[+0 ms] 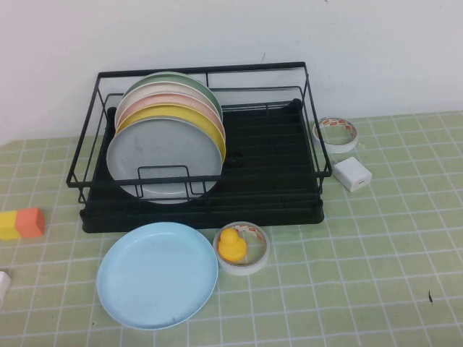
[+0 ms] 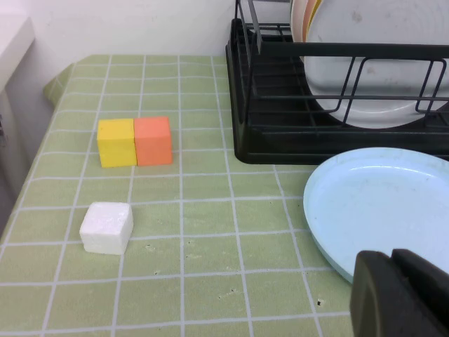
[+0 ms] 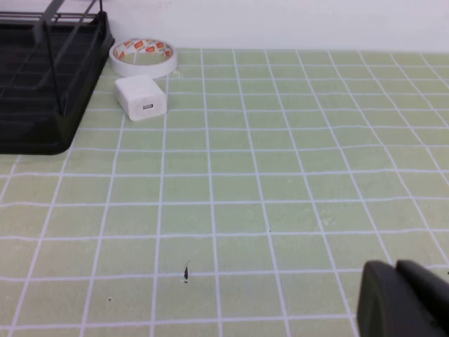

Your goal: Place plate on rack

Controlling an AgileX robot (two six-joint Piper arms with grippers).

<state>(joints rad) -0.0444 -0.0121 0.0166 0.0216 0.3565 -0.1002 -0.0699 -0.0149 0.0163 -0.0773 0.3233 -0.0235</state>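
The light blue plate (image 1: 158,275) lies flat on the green checked cloth just in front of the rack's left half; it also shows in the left wrist view (image 2: 382,203). The black wire rack (image 1: 289,215) stands behind it, with several plates upright in its left part: green, pink, yellow and a grey one (image 1: 165,160) in front. Its right part holds nothing. My left gripper (image 2: 391,256) is shut and empty, held well above the table. My right gripper (image 3: 395,267) is shut and empty over bare cloth to the right. Neither gripper shows in the high view.
A tape roll with a yellow duck (image 1: 232,244) sits right of the blue plate. Another tape roll (image 1: 335,133) and a white charger (image 1: 352,173) lie right of the rack. Yellow and orange blocks (image 1: 20,223) and a white cube (image 2: 106,227) lie at the left.
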